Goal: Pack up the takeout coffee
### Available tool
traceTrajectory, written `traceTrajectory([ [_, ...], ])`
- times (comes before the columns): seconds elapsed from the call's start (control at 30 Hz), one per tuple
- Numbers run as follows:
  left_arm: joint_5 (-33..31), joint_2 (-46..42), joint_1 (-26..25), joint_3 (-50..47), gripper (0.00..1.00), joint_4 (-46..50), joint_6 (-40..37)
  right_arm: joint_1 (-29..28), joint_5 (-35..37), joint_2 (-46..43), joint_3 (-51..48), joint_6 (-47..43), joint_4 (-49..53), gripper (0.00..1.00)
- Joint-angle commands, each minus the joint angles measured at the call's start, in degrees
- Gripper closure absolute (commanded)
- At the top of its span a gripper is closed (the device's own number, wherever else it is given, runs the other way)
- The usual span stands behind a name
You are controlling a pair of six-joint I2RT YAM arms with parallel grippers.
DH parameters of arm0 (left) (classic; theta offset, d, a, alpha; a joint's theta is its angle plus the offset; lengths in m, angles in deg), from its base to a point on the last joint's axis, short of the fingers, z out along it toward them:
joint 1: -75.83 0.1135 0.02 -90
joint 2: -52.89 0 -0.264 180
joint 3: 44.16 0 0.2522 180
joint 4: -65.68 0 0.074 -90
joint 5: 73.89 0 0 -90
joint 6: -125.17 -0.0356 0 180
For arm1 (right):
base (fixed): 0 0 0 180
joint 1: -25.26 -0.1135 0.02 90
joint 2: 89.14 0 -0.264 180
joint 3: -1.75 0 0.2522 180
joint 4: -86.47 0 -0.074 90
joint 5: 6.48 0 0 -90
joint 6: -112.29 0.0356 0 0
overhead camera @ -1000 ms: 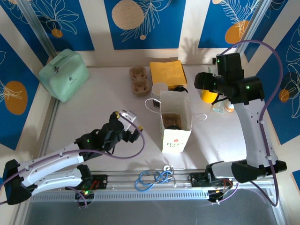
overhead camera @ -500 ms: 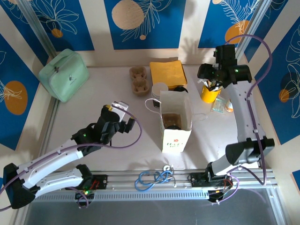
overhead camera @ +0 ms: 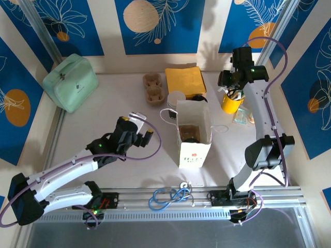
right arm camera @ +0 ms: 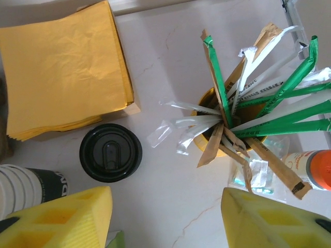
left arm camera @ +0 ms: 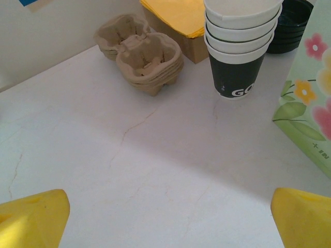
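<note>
Bare tabletop lies left of the paper bag at frame centre. Cups, carriers and napkins crowd just behind the bag. The left gripper hangs well above the bare patch, released. The right arm reaches to the upper right, its gripper spread and empty above the straw holder and lids.

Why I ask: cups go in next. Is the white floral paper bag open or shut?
Open: the white floral paper bag stands with mouth spread, inside visible.

left arm well above the table, left tool spread wide, right arm extended far, right tool jaws apart
</note>
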Motion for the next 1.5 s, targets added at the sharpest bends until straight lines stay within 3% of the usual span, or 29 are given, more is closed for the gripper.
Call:
traceTrajectory([
  [0.0, 0.77, -0.18, 0.56, 1.39, 0.01, -1.2, 0.83, 0.68, -0.65, 2.08, 2.06, -1.64, -1.08, 0.45],
  [0.27, 1.06, -1.64, 0.56, -0.15, 0.01, -2.53, 1.53, 0.85, 2.25, 7.27, 4.83, -3.02, 0.2, 0.49],
  [0.6, 0.43, -1.37, 0.73, 0.77, 0.01, -1.64, 1.27, 0.77, 6.7, 10.95, 6.29, -2.44, 0.66, 0.48],
  [0.87, 0.69, -1.39, 0.91, 1.15, 0.01, -0.94, 1.48, 0.87, 6.41, 11.53, 5.12, -2.43, 0.54, 0.49],
  [1.47, 1.03, -1.37, 1.0, 1.2, 0.01, -0.48, 2.59, 2.03, 6.98, 11.19, -0.4, -1.02, -0.12, 0.61],
])
